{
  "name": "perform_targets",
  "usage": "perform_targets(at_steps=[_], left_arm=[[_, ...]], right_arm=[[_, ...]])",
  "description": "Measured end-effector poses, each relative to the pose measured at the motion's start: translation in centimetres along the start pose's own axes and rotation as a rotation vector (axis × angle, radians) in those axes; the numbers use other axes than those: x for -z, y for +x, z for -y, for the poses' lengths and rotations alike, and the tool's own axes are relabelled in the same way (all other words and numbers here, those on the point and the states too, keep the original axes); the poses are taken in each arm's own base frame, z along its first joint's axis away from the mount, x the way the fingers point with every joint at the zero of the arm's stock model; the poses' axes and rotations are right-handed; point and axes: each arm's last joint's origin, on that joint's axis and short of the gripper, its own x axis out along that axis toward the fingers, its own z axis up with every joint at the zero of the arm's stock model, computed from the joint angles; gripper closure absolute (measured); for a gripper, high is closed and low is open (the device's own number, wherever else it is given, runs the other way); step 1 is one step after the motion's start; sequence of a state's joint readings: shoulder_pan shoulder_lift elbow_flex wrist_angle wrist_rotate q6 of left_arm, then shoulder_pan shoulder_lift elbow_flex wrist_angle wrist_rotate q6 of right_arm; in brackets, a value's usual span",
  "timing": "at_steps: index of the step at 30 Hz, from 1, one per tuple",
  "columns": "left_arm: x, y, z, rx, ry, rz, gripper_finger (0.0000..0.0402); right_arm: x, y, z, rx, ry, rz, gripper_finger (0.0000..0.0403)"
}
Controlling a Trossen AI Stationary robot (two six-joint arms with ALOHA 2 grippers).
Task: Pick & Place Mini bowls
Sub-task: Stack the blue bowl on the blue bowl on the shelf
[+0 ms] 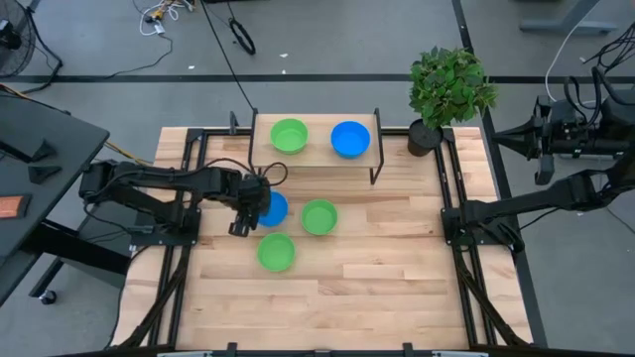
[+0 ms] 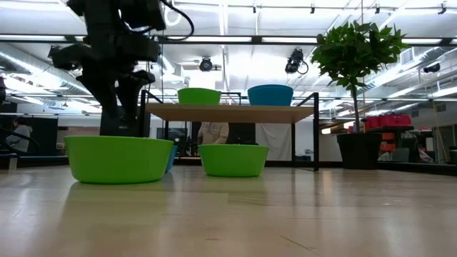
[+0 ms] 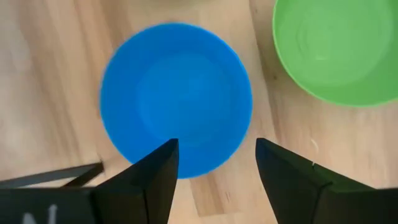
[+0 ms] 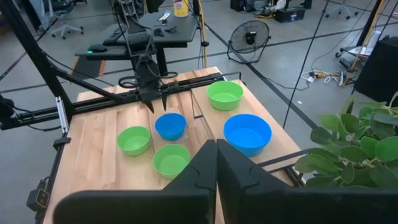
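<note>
Three mini bowls rest on their bases on the wooden table: a blue bowl (image 1: 275,208) (image 3: 176,99), a green bowl (image 1: 318,216) (image 3: 339,50) to its right, and a second green bowl (image 1: 276,252) nearer the front. A green bowl (image 1: 289,135) and a blue bowl (image 1: 350,139) sit on a small raised shelf (image 1: 313,159) at the far middle. My left gripper (image 1: 248,212) (image 3: 216,163) hangs open, pointing down over the table blue bowl's left rim, one finger over the bowl and one beyond the rim. My right gripper (image 4: 216,152) is shut, raised at the table's right.
A potted plant (image 1: 451,84) stands at the far right beside the shelf. Black frame rails (image 1: 189,188) run along the table's left and right sides. Bare wood (image 1: 397,288) lies across the near half and the right of the table.
</note>
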State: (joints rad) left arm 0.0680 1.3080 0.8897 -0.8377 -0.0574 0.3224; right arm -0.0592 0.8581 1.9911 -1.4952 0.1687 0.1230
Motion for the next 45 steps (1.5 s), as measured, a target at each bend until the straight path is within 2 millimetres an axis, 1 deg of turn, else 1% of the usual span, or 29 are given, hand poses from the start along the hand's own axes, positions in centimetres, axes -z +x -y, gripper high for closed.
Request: perform_targets(at_steps=[10, 14, 25, 30, 38, 45], left_arm=[[-0.4, 2.0, 0.0, 0.044, 0.017, -0.064, 0.0184], [-0.7, 2.6, 0.2, 0.074, 0.06, -0.061, 0.0184], [-0.9, 3.2, 0.2, 0.09, 0.176, -0.07, 0.0184], [-1.0, 3.8, 0.2, 0.104, 0.181, -0.082, 0.0184], [-1.1, 5.7, 0.3, 0.123, 0.174, -0.142, 0.0184], [-1.2, 6.0, 0.3, 0.121, 0.171, -0.14, 0.0192]], right_arm=[[0.0, 0.0, 0.0, 0.0, 0.0, 0.0, 0.0395], [0.0, 0.0, 0.0, 0.0, 0.0, 0.0, 0.0395], [0.0, 0.0, 0.0, 0.0, -0.001, -0.001, 0.0395], [0.0, 0.0, 0.0, 0.0, -0.001, -0.001, 0.0395], [0.0, 0.0, 0.0, 0.0, -0.001, -0.001, 0.0395], [0.0, 0.0, 0.0, 0.0, -0.001, -0.001, 0.0395]])
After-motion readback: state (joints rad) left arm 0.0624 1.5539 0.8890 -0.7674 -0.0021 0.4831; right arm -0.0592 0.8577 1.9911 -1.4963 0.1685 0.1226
